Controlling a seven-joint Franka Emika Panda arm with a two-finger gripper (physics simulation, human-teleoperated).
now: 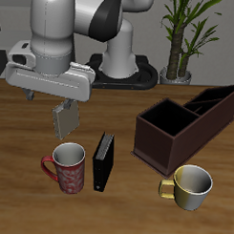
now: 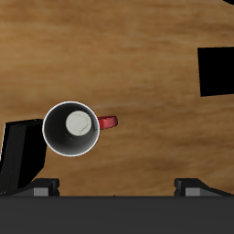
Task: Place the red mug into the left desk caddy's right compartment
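While the Franka arm reaches forward over a wooden table (image 1: 23,125), its gripper (image 1: 63,118) hangs in the air just above and slightly behind the red mug (image 1: 66,167), not touching it. The exterior view shows the fingers too small and too close together to tell whether the jaws are spread or closed, and the wrist view shows only dark finger bases at the frame edge, so their state cannot be told; nothing is held between them. That mug stands upright near the table's front edge, red with pale speckles, its loop handle pointing away from the black book (image 1: 103,161) that stands on edge just beside it. Seen from the wrist camera, the mug (image 2: 72,128) shows its round grey-white inside, with the red handle sticking out to one side. Well apart from the mug, the left desk caddy (image 1: 185,126), a long dark brown open box, lies at an angle, and its front compartment (image 1: 167,118), the large square section, faces up. A yellow-gold mug (image 1: 190,184) stands upright in front of the caddy, close to it. Behind the table stands a potted plant (image 1: 184,35).
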